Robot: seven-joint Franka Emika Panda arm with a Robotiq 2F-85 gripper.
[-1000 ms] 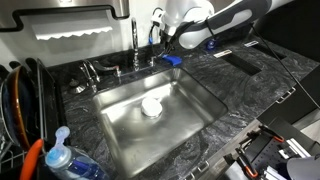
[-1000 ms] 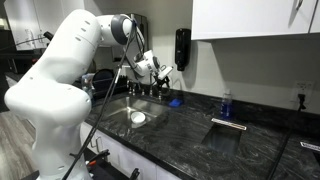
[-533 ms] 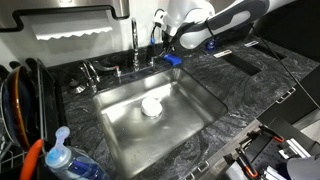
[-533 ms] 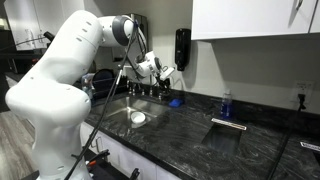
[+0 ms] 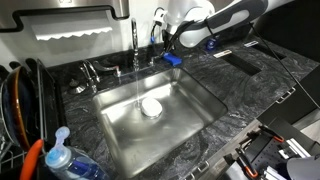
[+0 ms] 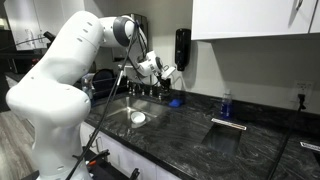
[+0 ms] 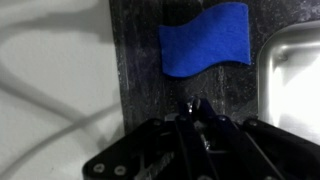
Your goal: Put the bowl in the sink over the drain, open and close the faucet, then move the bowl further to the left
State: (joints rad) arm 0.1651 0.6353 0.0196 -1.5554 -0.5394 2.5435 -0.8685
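With the bowl (image 5: pixel 151 106) sitting mid-sink (image 5: pixel 195 98) beside the running water (image 5: pixel 137 80), the faucet (image 5: pixel 135 40) has just been turned on by the gripper (image 7: pixel 193 105) behind it, whose jaws are nearly closed on something I cannot make out.

A blue sponge (image 7: pixel 205 40) lies flat on the dark marbled countertop (image 5: pixel 230 90). At the near left, a blue-capped clear bottle (image 5: pixel 58 152) stands beside a dish rack (image 5: pixel 18 100).

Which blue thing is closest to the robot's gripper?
The blue sponge, lying on the counter right by the gripper. The blue-capped bottle stands far off, across the sink.
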